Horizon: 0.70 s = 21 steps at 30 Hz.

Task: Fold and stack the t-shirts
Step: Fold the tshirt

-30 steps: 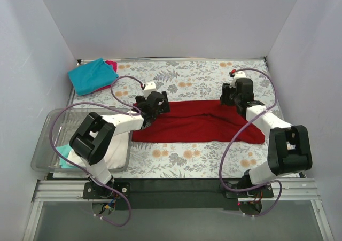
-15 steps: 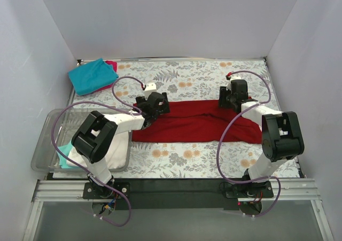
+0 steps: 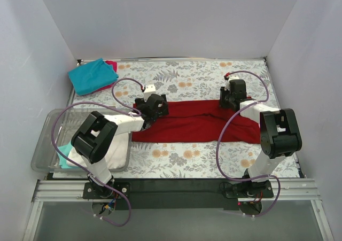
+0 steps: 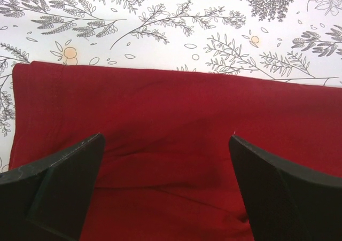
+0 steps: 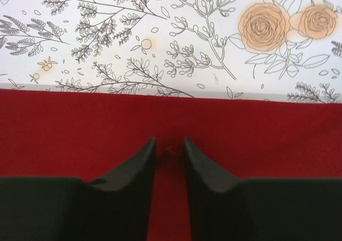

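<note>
At the far left the bin (image 3: 49,145) sits by my left base. Beyond it, in the back corner, the teal shirt (image 3: 93,76) lies on the pink shirt (image 3: 111,64). Neither is in play.

My left claw (image 4: 165,161) is released and spread wide, grasping nothing. It is poised low over the left end of the red shirt (image 3: 197,126), which lies as a long band across the middle of the table (image 3: 187,80). Its tips stand in from the far edge and in from the corner. If I clench there, I expect to gather a bunch from the middle of the cloth instead of the edge, and the fold would come up lumpy.

My right claw (image 5: 170,145) is clenched almost fully on a small pucker of the red shirt, just inside its far edge. That is a thin bite. It looks to me like only the top layer, though I cannot tell how many layers lie there. Lifted on so little, the cloth could slide out of the tips, or one layer could peel away and leave the rest flat.

The larger danger is the mismatch between the two sides. If the right claw pulls while the left holds nothing, the shirt will drag and twist across the table, and the ends will no longer line up.
</note>
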Tool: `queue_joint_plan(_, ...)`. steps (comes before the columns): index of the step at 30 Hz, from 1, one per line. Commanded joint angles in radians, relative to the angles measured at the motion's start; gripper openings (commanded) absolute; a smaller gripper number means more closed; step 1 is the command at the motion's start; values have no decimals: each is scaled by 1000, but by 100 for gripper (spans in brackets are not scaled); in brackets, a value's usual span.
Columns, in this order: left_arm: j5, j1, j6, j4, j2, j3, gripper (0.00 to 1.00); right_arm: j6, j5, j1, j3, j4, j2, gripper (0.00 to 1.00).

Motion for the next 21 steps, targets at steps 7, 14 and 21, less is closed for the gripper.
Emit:
queue_joint_plan(7, -42, -1, 12, 3, -74, -31, 95, -1, 6, 43, -16, 38, -102, 1)
queue_joint_plan(14, -45, 1, 11, 8, -86, -46, 95, 33, 88, 112, -191, 36, -313, 1)
queue_joint_plan(21, -31, -1, 11, 14, -85, -52, 95, 79, 139, 154, -311, -43, -472, 1)
